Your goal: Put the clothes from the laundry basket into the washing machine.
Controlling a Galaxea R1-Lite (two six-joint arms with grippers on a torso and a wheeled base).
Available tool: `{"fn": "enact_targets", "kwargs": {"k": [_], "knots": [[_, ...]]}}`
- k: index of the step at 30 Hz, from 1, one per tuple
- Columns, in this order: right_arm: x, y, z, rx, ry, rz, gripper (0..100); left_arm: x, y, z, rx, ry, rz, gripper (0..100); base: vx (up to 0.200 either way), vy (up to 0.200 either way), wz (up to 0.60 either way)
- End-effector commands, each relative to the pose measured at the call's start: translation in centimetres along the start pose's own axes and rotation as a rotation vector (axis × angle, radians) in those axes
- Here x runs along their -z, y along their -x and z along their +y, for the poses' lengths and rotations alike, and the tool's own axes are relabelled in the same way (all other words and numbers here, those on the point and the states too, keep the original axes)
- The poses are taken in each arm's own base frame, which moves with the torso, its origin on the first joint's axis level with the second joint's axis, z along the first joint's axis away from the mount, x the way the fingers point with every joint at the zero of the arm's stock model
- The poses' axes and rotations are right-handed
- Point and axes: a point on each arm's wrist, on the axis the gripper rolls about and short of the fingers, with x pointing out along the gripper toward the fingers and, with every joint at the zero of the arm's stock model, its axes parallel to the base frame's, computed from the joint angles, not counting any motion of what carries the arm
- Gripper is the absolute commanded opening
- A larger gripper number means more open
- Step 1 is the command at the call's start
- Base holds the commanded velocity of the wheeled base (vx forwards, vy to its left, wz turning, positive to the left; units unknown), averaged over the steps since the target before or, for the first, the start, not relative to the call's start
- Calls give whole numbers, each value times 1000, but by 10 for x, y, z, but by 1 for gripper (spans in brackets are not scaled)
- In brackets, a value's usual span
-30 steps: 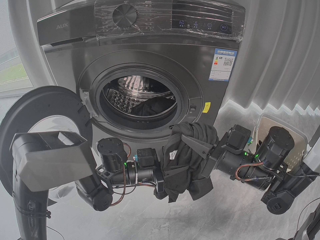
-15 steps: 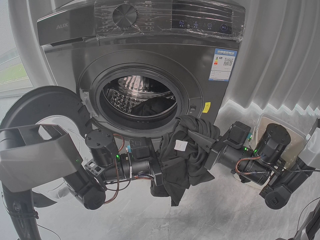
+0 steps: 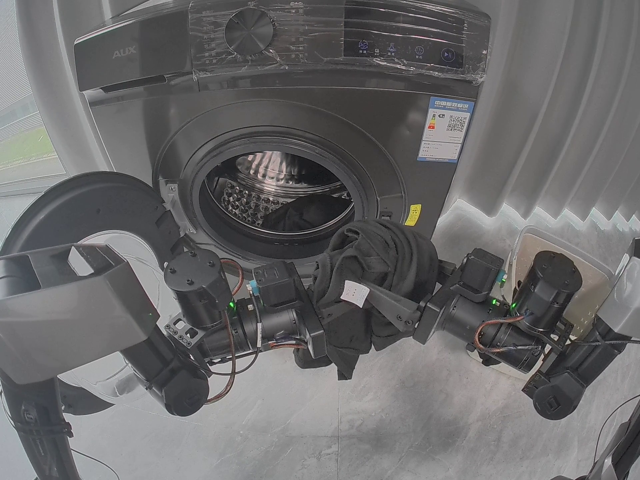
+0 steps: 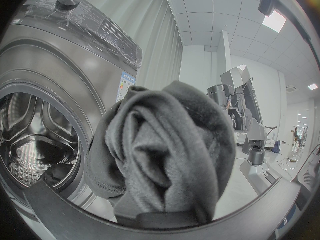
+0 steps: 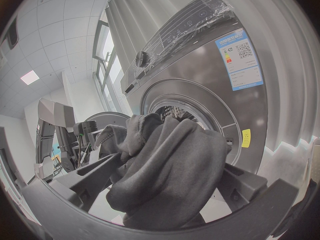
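Note:
A black garment [image 3: 377, 265] with a white tag hangs bunched between my two grippers, level with the lower rim of the washing machine's [image 3: 280, 101] open drum [image 3: 280, 191]. My left gripper [image 3: 330, 325] is shut on the garment's left side; cloth [image 4: 166, 140] covers its fingers. My right gripper [image 3: 390, 298] stands open, fingers spread wide, with the garment [image 5: 173, 164] lying across and between them. Dark clothing [image 3: 300, 218] lies inside the drum. The pale laundry basket [image 3: 533, 248] stands on the floor at the right, mostly behind my right arm.
The round door [image 3: 93, 208] is swung open to the left, close behind my left arm. A pleated curtain [image 3: 567, 101] hangs to the right of the machine. Grey tiled floor [image 3: 373, 428] lies in front.
My left arm has lifted its side of the garment closer to the opening. The hanging tail now sits higher.

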Motion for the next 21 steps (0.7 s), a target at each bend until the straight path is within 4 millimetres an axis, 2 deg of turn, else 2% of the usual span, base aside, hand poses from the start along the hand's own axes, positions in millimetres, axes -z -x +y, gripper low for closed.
{"fn": "enact_targets", "kwargs": {"k": [1, 6, 12, 15, 21], "knots": [[-7, 6, -3, 13, 7, -17, 100, 2, 2, 1, -6, 5, 9, 0, 0, 0, 0], [-16, 17, -9, 43, 19, -38, 100, 6, 6, 7, -52, 6, 21, 0, 0, 0, 0], [-27, 33, -7, 41, 31, -58, 100, 8, 11, 12, -89, 7, 31, 0, 0, 0, 0], [-32, 43, -2, 19, 43, -62, 100, 8, 11, 14, -168, 7, 34, 0, 0, 0, 0], [-39, 38, 3, -6, 47, -94, 100, 9, 9, 9, -190, 18, 41, 0, 0, 0, 0]]}}
